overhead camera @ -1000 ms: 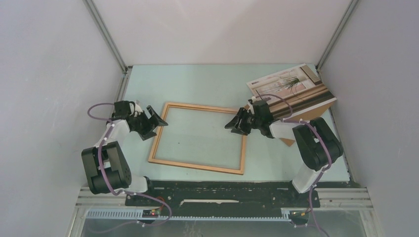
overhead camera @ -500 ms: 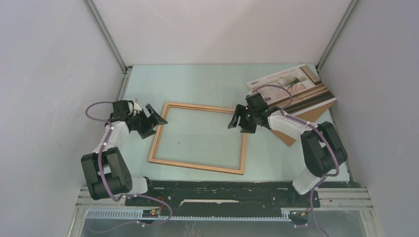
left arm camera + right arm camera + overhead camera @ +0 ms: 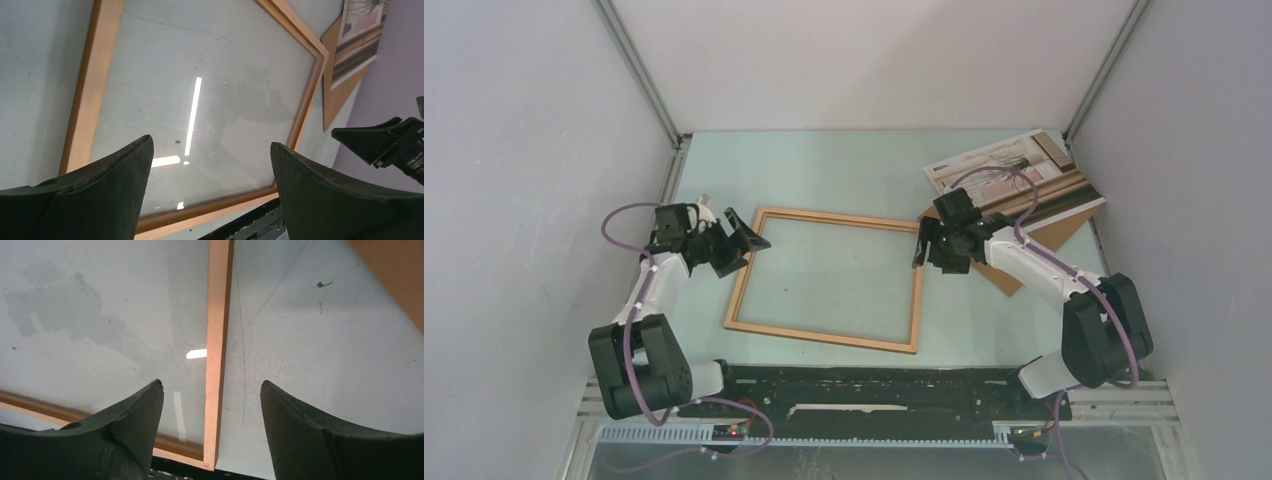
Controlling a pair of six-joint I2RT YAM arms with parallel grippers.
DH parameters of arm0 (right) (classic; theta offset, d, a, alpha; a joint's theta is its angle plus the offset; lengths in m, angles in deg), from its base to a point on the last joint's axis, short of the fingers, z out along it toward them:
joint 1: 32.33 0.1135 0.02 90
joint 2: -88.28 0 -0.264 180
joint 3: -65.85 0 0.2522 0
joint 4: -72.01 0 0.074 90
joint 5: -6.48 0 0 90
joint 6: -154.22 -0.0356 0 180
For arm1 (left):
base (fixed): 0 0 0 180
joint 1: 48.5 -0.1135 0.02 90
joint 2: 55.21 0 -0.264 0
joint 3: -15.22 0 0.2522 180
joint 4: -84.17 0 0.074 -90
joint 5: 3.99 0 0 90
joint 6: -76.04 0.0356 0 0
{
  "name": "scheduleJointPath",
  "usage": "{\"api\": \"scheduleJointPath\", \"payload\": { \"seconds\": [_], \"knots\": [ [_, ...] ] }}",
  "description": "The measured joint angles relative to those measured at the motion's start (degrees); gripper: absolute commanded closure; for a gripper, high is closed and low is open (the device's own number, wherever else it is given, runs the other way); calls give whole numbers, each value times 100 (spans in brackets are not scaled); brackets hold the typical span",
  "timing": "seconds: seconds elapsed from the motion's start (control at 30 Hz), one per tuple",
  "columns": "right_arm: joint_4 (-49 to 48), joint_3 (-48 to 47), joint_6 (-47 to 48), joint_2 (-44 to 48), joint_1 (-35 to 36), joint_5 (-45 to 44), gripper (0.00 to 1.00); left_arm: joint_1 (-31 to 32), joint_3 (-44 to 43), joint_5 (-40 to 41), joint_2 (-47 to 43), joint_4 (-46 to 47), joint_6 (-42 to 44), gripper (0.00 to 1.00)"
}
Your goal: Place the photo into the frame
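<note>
Progress is scant, as we judge it: the photo [image 3: 1009,165] lies at the far right of the table [image 3: 844,165], resting on a brown backing board [image 3: 1052,233], and nothing grips it. The frame [image 3: 839,217] lies flat in the middle of the table with only its shiny pane inside, apart from the photo. Everything is left to do: picking the print up, carrying it left and laying it within the wooden rails.

We see the left gripper [image 3: 742,240] at the frame's far left corner, its fingers spread wide with nothing between them. The right gripper [image 3: 927,245] hangs over the frame's right rail near the far corner. Its wrist view shows the rail running between parted fingers that do not clamp it, so it holds nothing.

Against a second ago, the right gripper has shifted a little to the right, from just inside the frame to above its rail, and that arm has stretched out with its elbow swung right and near. The left gripper has barely moved. Frame, photo and board lie where they did
</note>
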Motion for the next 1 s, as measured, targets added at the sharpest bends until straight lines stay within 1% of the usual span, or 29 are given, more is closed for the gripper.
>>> {"api": "scheduleJointPath", "payload": {
  "seconds": [0.1,0.2,0.47,0.6,0.83,1.0],
  "knots": [
    [-37,24,-33,37,22,120,26,94,4,-57,-81,37,-39,6],
    [-129,160,-188,37,118,280,25,216,4,-70,-203,83,-48,6],
    [-284,278,-791,7,1045,313,27,614,4,-55,-409,94,-92,6],
    [-450,278,-1086,-243,1381,240,27,868,7,-50,-409,96,-107,6],
    [-800,284,-1307,-964,1504,50,29,1143,7,-74,-356,103,-162,4],
    [-1054,284,-1276,-1023,1434,151,28,1145,7,-37,-376,103,-160,4]
  ]
}}
